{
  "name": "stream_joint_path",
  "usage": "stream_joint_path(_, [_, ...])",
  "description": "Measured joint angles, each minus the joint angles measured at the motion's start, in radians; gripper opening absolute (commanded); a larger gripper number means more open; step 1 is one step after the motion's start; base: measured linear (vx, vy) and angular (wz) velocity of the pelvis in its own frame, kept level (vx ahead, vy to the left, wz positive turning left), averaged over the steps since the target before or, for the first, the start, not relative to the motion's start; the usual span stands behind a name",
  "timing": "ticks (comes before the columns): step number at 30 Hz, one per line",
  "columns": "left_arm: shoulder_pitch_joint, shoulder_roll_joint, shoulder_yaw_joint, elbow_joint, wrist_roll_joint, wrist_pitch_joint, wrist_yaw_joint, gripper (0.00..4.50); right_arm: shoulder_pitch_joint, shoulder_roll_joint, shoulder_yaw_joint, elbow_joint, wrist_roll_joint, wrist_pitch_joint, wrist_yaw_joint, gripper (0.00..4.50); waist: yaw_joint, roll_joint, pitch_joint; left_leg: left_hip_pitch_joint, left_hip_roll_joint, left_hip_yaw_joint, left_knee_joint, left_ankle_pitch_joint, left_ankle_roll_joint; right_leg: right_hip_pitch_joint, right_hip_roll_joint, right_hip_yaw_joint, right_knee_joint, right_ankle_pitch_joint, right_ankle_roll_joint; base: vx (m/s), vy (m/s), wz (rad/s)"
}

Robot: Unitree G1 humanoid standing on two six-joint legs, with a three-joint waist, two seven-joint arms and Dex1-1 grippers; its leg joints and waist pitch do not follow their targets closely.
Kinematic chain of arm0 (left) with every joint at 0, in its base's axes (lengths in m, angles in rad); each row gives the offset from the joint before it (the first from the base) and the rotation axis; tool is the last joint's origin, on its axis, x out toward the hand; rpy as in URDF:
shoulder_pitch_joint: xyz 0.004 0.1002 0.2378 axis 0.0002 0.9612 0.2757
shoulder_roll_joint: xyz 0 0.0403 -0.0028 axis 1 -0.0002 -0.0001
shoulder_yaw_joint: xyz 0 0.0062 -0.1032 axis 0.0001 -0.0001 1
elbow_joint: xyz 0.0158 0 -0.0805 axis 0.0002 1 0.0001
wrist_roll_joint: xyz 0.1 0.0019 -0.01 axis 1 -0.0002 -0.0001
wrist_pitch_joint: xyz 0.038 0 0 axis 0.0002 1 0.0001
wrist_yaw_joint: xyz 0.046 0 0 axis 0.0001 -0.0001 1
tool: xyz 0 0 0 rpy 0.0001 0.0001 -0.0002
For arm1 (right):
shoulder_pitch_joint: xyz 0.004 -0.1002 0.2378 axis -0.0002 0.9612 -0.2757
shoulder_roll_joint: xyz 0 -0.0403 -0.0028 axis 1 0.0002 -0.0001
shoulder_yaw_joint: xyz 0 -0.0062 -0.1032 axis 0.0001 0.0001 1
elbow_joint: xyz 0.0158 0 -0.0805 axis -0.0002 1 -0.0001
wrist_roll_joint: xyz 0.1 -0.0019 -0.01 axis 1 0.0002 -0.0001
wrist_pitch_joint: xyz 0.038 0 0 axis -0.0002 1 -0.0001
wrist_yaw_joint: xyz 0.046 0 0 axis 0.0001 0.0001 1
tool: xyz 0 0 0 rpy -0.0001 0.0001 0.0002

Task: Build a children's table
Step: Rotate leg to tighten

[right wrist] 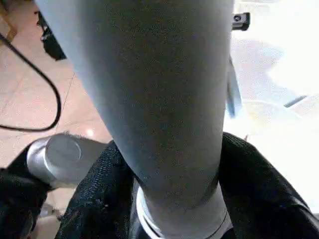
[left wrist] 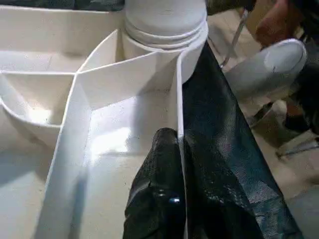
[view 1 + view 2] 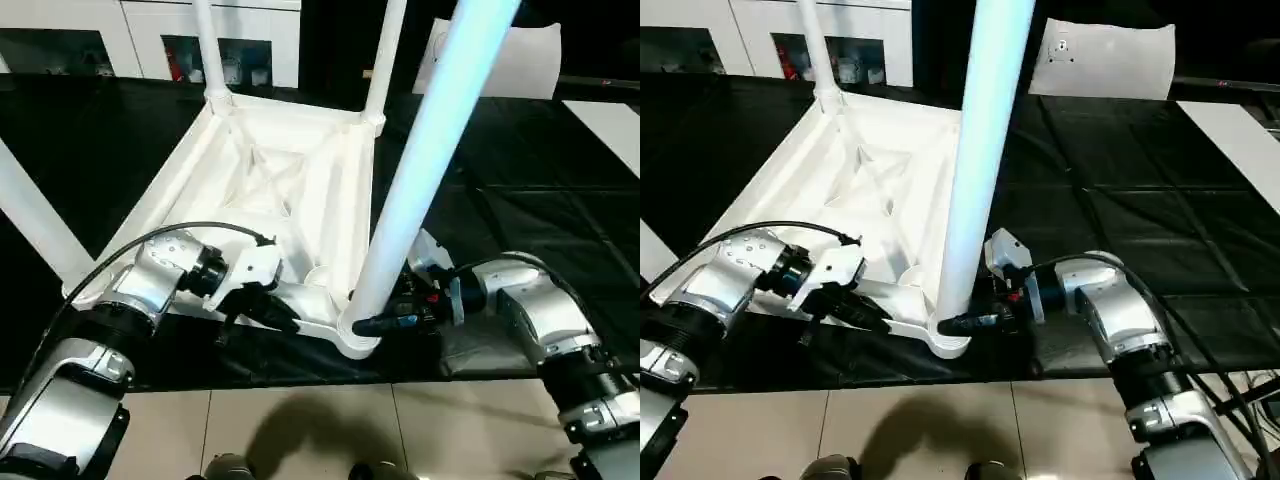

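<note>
Right fingers [image 1: 164,199] clamp the leg [image 3: 420,170] at its socket; left fingers [image 2: 169,189] pinch the tabletop [image 3: 290,180] rim. Risk: leg cross-seats if tilted while twisting.

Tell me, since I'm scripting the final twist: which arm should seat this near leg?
Right: its claw wraps the near leg just above the corner socket, while the left claw pinches the tabletop's rim.

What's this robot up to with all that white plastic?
It is putting together a children's table. The white tabletop lies upside down on a black mat, with legs standing in its corner sockets. The right gripper is clamped around the base of the nearest leg at its socket, while the left gripper pinches the tabletop's near rim, seemingly steadying it.
</note>
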Motion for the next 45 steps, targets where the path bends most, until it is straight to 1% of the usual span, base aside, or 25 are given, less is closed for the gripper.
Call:
stream_joint_path(1, [0.002, 0.000, 0.003, -0.003, 0.000, 0.007, 0.001, 0.00, 0.003, 0.001, -0.003, -0.002, 0.002, 0.003, -0.005, 2.06, -0.001, 0.000, 0.000, 0.000, 0.000, 0.000, 0.000, 0.000, 0.000, 0.000, 0.000, 0.000, 0.000, 0.000, 0.000, 0.000, 0.000, 0.00])
stream_joint_path(4, [0.037, -0.005, 0.033, -0.051, 0.007, 0.080, 0.116, 0.00, 0.070, 0.070, -0.068, -0.037, -0.002, 0.020, -0.172, 2.05, -0.008, 0.001, -0.001, 0.002, 0.000, 0.003, -0.001, 0.000, 0.000, 0.004, 0.000, 0.001, 0.001, 0.001, 0.000, 0.000, 0.000, 0.00])
stream_joint_path(6, [0.063, -0.034, 0.061, -0.094, 0.028, 0.141, 0.238, 0.00, 0.107, 0.137, -0.125, -0.067, -0.022, 0.051, -0.354, 2.04, -0.024, 0.004, -0.002, 0.007, 0.000, 0.004, -0.001, 0.000, -0.001, 0.005, 0.000, 0.002, 0.000, -0.003, 0.005, 0.000, 0.000, 0.00])
stream_joint_path(8, [0.069, -0.065, 0.068, -0.109, 0.038, 0.181, 0.310, 0.00, 0.108, 0.167, -0.150, -0.074, -0.042, 0.072, -0.468, 2.02, -0.042, 0.008, -0.004, 0.008, -0.001, 0.006, -0.001, 0.000, -0.001, 0.006, -0.002, 0.002, -0.001, -0.004, 0.007, 0.000, 0.000, 0.00])
stream_joint_path(10, [0.082, -0.100, 0.078, -0.137, 0.062, 0.226, 0.381, 0.00, 0.113, 0.201, -0.175, -0.092, -0.055, 0.108, -0.563, 2.00, -0.049, 0.011, -0.007, 0.009, -0.002, 0.006, -0.001, 0.000, -0.001, 0.006, -0.003, 0.002, -0.001, -0.005, 0.009, 0.000, 0.000, 0.00])
stream_joint_path(11, [0.088, -0.124, 0.093, -0.151, 0.077, 0.260, 0.435, 0.00, 0.121, 0.254, -0.198, -0.113, -0.081, 0.129, -0.660, 2.00, -0.056, 0.012, -0.008, 0.009, -0.002, 0.006, -0.001, 0.001, -0.001, 0.006, -0.002, 0.002, -0.001, -0.005, 0.009, 0.000, 0.000, 0.00])
stream_joint_path(12, [0.088, -0.139, 0.097, -0.158, 0.086, 0.278, 0.464, 0.00, 0.122, 0.281, -0.210, -0.119, -0.094, 0.137, -0.717, 2.00, -0.059, 0.013, -0.009, 0.009, -0.002, 0.006, -0.001, 0.001, -0.001, 0.005, -0.003, 0.002, -0.002, -0.005, 0.009, 0.000, 0.000, 0.00])
stream_joint_path(13, [0.088, -0.154, 0.101, -0.165, 0.090, 0.293, 0.488, 0.00, 0.122, 0.286, -0.213, -0.123, -0.099, 0.141, -0.750, 2.00, -0.061, 0.014, -0.010, 0.008, -0.002, 0.006, -0.001, 0.001, -0.001, 0.005, -0.003, 0.002, -0.003, -0.005, 0.010, 0.000, 0.000, 0.00])
stream_joint_path(15, [0.088, -0.199, 0.109, -0.166, 0.105, 0.323, 0.569, 0.00, 0.117, 0.331, -0.236, -0.128, -0.131, 0.159, -0.860, 2.00, -0.062, 0.019, -0.014, 0.008, -0.003, 0.006, -0.001, 0.000, 0.000, 0.006, -0.003, 0.005, -0.004, -0.007, 0.012, 0.000, 0.000, 0.00])
stream_joint_path(16, [0.087, -0.223, 0.117, -0.165, 0.105, 0.336, 0.610, 0.00, 0.109, 0.366, -0.252, -0.128, -0.145, 0.170, -0.925, 2.00, -0.063, 0.021, -0.015, 0.008, -0.003, 0.007, -0.002, 0.000, 0.000, 0.005, -0.003, 0.007, -0.004, -0.008, 0.013, 0.000, 0.000, 0.00])
stream_joint_path(17, [0.087, -0.275, 0.138, -0.165, 0.105, 0.359, 0.685, 0.00, 0.095, 0.418, -0.284, -0.125, -0.173, 0.177, -1.029, 2.00, -0.063, 0.022, -0.016, 0.006, -0.004, 0.009, -0.001, 0.000, 0.000, 0.003, -0.003, 0.010, -0.004, -0.008, 0.014, 0.000, 0.000, 0.00])
stream_joint_path(19, [0.085, -0.313, 0.143, -0.166, 0.105, 0.371, 0.741, 0.00, 0.084, 0.429, -0.294, -0.121, -0.177, 0.183, -1.097, 2.00, -0.061, 0.022, -0.016, 0.005, -0.004, 0.009, -0.002, 0.000, 0.000, 0.001, -0.003, 0.010, -0.007, -0.008, 0.014, 0.000, 0.000, 0.00])
stream_joint_path(20, [0.085, -0.321, 0.144, -0.170, 0.105, 0.380, 0.755, 0.00, 0.080, 0.437, -0.294, -0.121, -0.177, 0.183, -1.123, 2.55, -0.061, 0.023, -0.016, 0.003, -0.005, 0.010, -0.002, -0.001, 0.002, 0.002, -0.003, 0.011, -0.008, -0.007, 0.014, 0.000, 0.000, 0.00])
stream_joint_path(21, [0.085, -0.323, 0.146, -0.173, 0.105, 0.387, 0.757, 0.00, 0.080, 0.442, -0.295, -0.123, -0.177, 0.183, -1.132, 2.69, -0.061, 0.023, -0.017, 0.002, -0.005, 0.010, -0.003, -0.001, 0.003, 0.002, -0.003, 0.012, -0.008, -0.007, 0.014, 0.000, 0.000, 0.00])
stream_joint_path(22, [0.085, -0.324, 0.149, -0.176, 0.105, 0.391, 0.758, 0.00, 0.082, 0.449, -0.297, -0.129, -0.177, 0.184, -1.132, 2.69, -0.061, 0.023, -0.017, 0.002, -0.005, 0.011, -0.003, -0.002, 0.003, 0.001, -0.003, 0.012, -0.009, -0.006, 0.015, 0.000, 0.000, 0.00])
stream_joint_path(24, [0.085, -0.324, 0.154, -0.183, 0.105, 0.396, 0.771, 0.00, 0.095, 0.459, -0.298, -0.152, -0.176, 0.187, -1.132, 3.08, -0.062, 0.024, -0.017, 0.000, -0.004, 0.012, -0.004, -0.003, 0.004, 0.001, -0.003, 0.013, -0.011, 0.002, 0.020, 0.000, 0.000, 0.00])
stream_joint_path(27, [0.091, -0.324, 0.153, -0.197, 0.105, 0.396, 0.766, 0.00, 0.112, 0.459, -0.297, -0.177, -0.175, 0.187, -1.124, 3.19, -0.060, 0.024, -0.017, 0.000, -0.004, 0.013, -0.009, -0.003, 0.004, -0.001, -0.003, 0.012, -0.012, 0.003, 0.020, 0.000, 0.000, 0.00])
stream_joint_path(28, [0.096, -0.319, 0.151, -0.204, 0.105, 0.394, 0.758, 0.00, 0.118, 0.458, -0.297, -0.186, -0.173, 0.186, -1.110, 3.39, -0.060, 0.024, -0.017, 0.000, -0.004, 0.014, -0.010, -0.003, 0.005, -0.001, -0.003, 0.012, -0.012, 0.004, 0.017, 0.000, 0.000, 0.00])
stream_joint_path(30, [0.104, -0.304, 0.149, -0.213, 0.105, 0.379, 0.728, 0.00, 0.138, 0.439, -0.291, -0.203, -0.161, 0.181, -1.064, 3.50, -0.061, 0.024, -0.017, 0.000, -0.003, 0.015, -0.010, -0.004, 0.006, -0.001, -0.003, 0.012, -0.014, 0.004, 0.017, 0.000, 0.000, 0.00])
stream_joint_path(32, [0.111, -0.288, 0.146, -0.224, 0.101, 0.367, 0.696, 0.00, 0.149, 0.398, -0.270, -0.216, -0.148, 0.177, -1.009, 3.66, -0.062, 0.024, -0.017, 0.000, -0.003, 0.016, -0.010, -0.005, 0.007, -0.001, -0.002, 0.013, -0.016, 0.004, 0.017, 0.000, 0.000, 0.00])
stream_joint_path(33, [0.115, -0.278, 0.145, -0.228, 0.099, 0.359, 0.679, 0.00, 0.153, 0.377, -0.261, -0.220, -0.137, 0.177, -0.979, 3.66, -0.063, 0.024, -0.017, 0.000, -0.003, 0.017, -0.010, -0.006, 0.007, -0.001, -0.002, 0.013, -0.016, 0.004, 0.017, 0.000, 0.000, 0.00])
stream_joint_path(36, [0.132, -0.212, 0.140, -0.236, 0.071, 0.314, 0.591, 0.00, 0.179, 0.288, -0.223, -0.241, -0.096, 0.175, -0.827, 4.03, -0.059, 0.024, -0.017, 0.000, -0.002, 0.017, -0.010, -0.006, 0.008, -0.001, -0.001, 0.012, -0.016, 0.004, 0.017, 0.000, 0.000, 0.00])
stream_joint_path(39, [0.140, -0.166, 0.137, -0.226, 0.063, 0.252, 0.512, 0.00, 0.184, 0.211, -0.210, -0.243, -0.068, 0.164, -0.684, 4.19, -0.057, 0.022, -0.016, 0.000, -0.002, 0.017, -0.008, -0.006, 0.008, -0.001, -0.001, 0.012, -0.016, 0.005, 0.016, 0.000, 0.000, 0.00])
stream_joint_path(41, [0.140, -0.145, 0.131, -0.219, 0.061, 0.222, 0.457, 0.00, 0.179, 0.171, -0.201, -0.243, -0.047, 0.159, -0.607, 4.46, -0.054, 0.021, -0.016, 0.000, -0.001, 0.017, -0.005, -0.006, 0.008, -0.001, -0.002, 0.013, -0.016, 0.006, 0.016, 0.000, 0.000, 0.00])
stream_joint_path(45, [0.136, -0.117, 0.124, -0.201, 0.043, 0.182, 0.361, 0.00, 0.154, 0.093, -0.172, -0.243, -0.008, 0.168, -0.466, 4.46, -0.053, 0.019, -0.015, 0.000, -0.002, 0.017, -0.001, -0.008, 0.010, -0.001, -0.003, 0.013, -0.016, 0.007, 0.014, 0.000, 0.000, 0.00])
